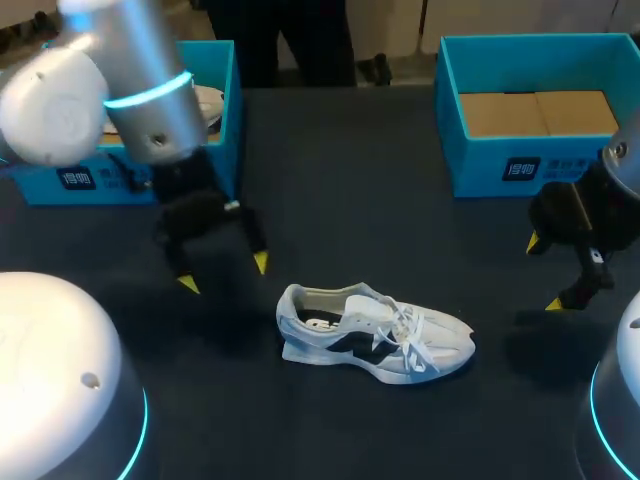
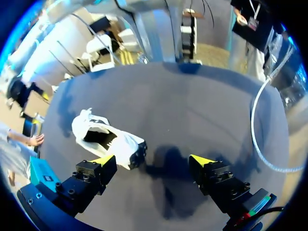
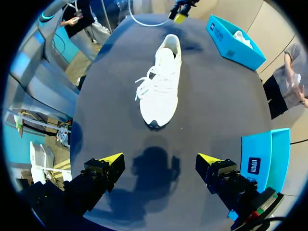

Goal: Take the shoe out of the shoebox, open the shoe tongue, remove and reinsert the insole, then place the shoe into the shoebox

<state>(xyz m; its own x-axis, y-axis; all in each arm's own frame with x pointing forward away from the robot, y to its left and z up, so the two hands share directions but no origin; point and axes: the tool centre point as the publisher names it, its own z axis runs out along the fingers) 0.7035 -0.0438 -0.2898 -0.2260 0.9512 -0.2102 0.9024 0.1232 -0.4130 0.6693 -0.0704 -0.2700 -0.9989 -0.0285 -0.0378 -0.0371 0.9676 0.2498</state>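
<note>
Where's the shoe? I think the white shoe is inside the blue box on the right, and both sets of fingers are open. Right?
Not quite. The head view shows the white shoe lying on the table, outside the blue box on the right. The left fingers and right fingers are open, as you said.

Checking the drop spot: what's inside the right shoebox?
Inside the right shoebox, two tan cardboard panels lie side by side, nothing on them. The near wall hides the strip of floor right behind it.
</note>
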